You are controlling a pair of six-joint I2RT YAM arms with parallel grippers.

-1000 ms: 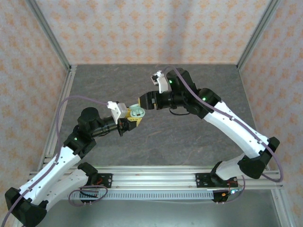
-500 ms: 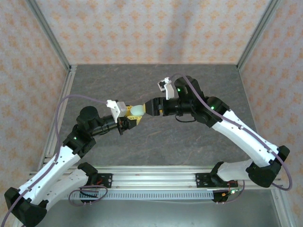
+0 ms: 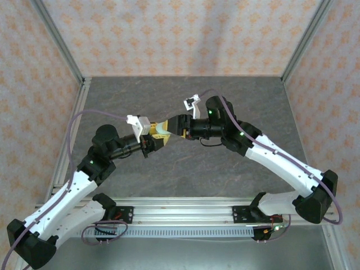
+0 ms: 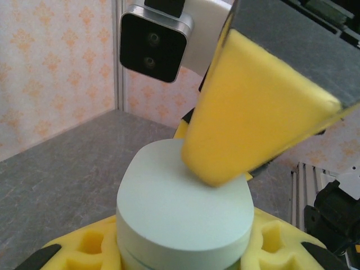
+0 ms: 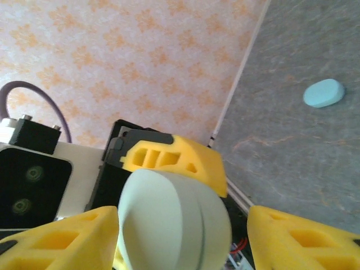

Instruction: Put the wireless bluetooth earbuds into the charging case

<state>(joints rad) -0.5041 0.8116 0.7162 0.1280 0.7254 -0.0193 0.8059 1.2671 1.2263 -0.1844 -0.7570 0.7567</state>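
A pale green oval charging case (image 4: 180, 208) stands with its lid down, held above the table by my left gripper (image 4: 183, 254), which is shut on its lower half. In the top view the left gripper (image 3: 156, 138) and right gripper (image 3: 175, 127) meet at the case (image 3: 160, 132). My right gripper (image 5: 183, 216) is open and straddles the case (image 5: 180, 225): one yellow finger (image 4: 253, 112) rests on the lid, the other stands apart. The earbuds are out of view.
A pale blue oval case (image 5: 323, 93) lies on the grey table (image 3: 225, 163) away from the far wall. Patterned walls with metal posts enclose the table. A rail (image 3: 185, 211) runs along the near edge.
The right gripper drew back a little to the right, then came in again to the left over the case. The left gripper with the case has risen slightly.
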